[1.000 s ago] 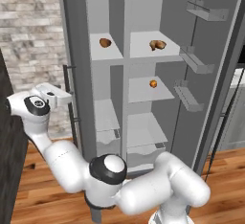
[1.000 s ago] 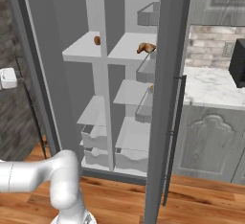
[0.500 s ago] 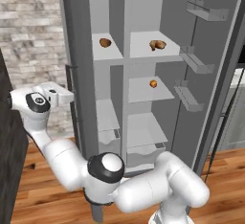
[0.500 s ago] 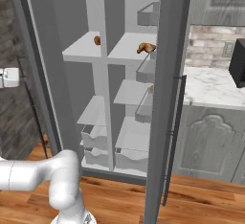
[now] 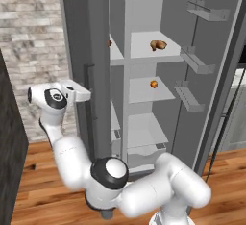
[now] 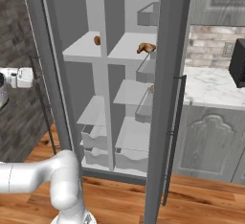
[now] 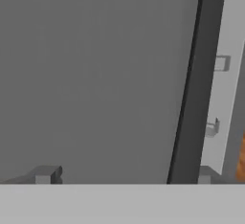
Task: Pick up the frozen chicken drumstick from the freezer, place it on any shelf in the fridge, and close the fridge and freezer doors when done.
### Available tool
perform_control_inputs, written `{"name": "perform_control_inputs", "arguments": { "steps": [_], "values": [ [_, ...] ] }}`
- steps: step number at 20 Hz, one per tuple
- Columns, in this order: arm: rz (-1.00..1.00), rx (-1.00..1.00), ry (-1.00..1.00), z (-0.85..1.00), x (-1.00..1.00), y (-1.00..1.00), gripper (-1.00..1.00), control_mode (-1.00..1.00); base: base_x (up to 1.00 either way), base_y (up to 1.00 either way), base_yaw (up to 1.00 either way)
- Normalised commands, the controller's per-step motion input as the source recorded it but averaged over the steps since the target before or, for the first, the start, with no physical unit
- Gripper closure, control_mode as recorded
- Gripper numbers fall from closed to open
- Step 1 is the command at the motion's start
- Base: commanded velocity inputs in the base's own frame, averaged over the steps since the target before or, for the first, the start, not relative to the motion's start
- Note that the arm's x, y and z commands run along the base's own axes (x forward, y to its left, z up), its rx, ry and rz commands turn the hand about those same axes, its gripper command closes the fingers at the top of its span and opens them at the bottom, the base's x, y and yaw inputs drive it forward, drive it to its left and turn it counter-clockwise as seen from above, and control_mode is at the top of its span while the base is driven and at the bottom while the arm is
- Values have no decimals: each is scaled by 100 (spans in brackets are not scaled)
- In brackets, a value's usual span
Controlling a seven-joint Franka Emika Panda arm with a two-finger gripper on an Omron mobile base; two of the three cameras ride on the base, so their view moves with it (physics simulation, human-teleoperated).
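Note:
The frozen chicken drumstick (image 5: 157, 44) (image 6: 146, 48), tan-brown and lobed, lies on the top shelf (image 5: 144, 51) of the fridge (image 6: 131, 98), the wider compartment. The freezer (image 6: 91, 74) is the narrow compartment to its left. The freezer door (image 5: 93, 36) (image 6: 50, 74) stands partly swung in and hides much of it in the left base view. My gripper (image 5: 85, 93) (image 6: 32, 77) (image 7: 124, 177) is open and empty, right at that door's outer face beside its handle (image 5: 89, 104). The fridge door (image 5: 218, 75) (image 6: 167, 50), with grey bins, stands wide open.
A dark brown lump (image 6: 97, 40) sits on the freezer's top shelf and a tiny orange ball (image 5: 153, 83) on a lower fridge shelf. A marble counter (image 6: 210, 86) over grey cabinets is to the right, a brick wall (image 5: 29, 36) to the left.
My hand has moved right against the freezer door, and the door has swung inward, covering more of the freezer. The drumstick and the fridge door have not moved.

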Motion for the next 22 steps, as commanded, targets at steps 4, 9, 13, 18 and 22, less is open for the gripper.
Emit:
{"name": "perform_control_inputs", "arguments": {
  "steps": [4,9,13,18,22],
  "values": [
    [0,0,0,0,47,-91,-100,-100,0,0,0],
    [3,0,0,0,56,-82,-100,-100,0,0,0],
    [5,0,0,0,55,-73,-100,-100,0,0,0],
    [2,0,0,0,58,-47,-100,-100,0,0,0],
    [3,0,0,0,59,-39,-100,-100,0,0,0]
  ]
}}
